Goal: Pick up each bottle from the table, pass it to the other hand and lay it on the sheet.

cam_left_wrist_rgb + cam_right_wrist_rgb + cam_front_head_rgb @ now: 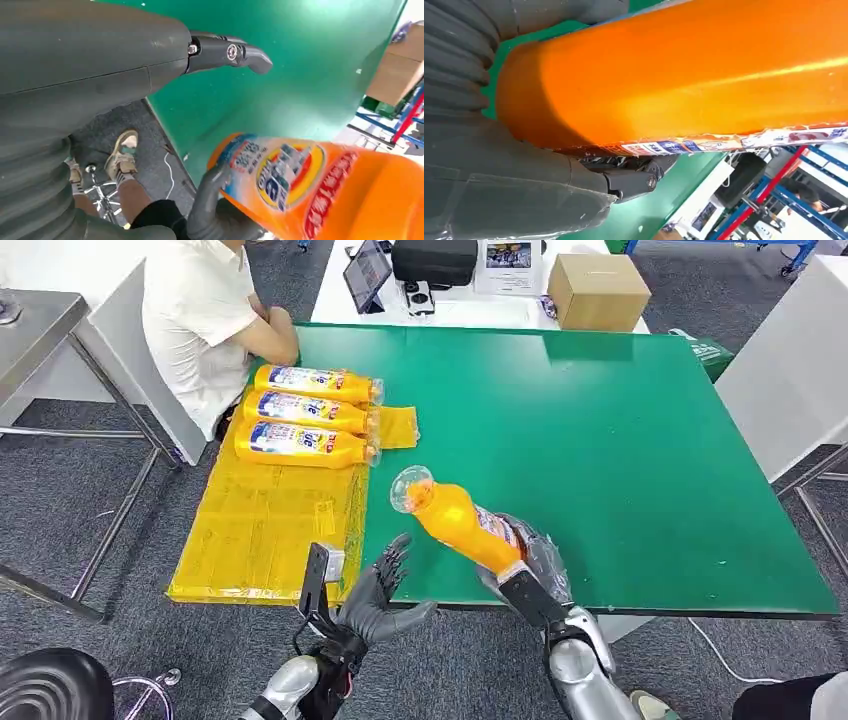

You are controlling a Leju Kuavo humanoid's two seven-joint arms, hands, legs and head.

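Head view: at the tabletop (620,440) near edge, the right hand (525,558), largely hidden, grips the orange bottle (455,520); left hand (378,592) spread, empty.

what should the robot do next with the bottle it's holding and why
Probably bring the left robot hand up to the orange bottle and close on it. The right robot hand holds the bottle by its base, cap toward the yellow sheet, while the left is open, not touching it.

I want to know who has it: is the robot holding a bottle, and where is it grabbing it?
The right hand holds the orange bottle by its bottom end.
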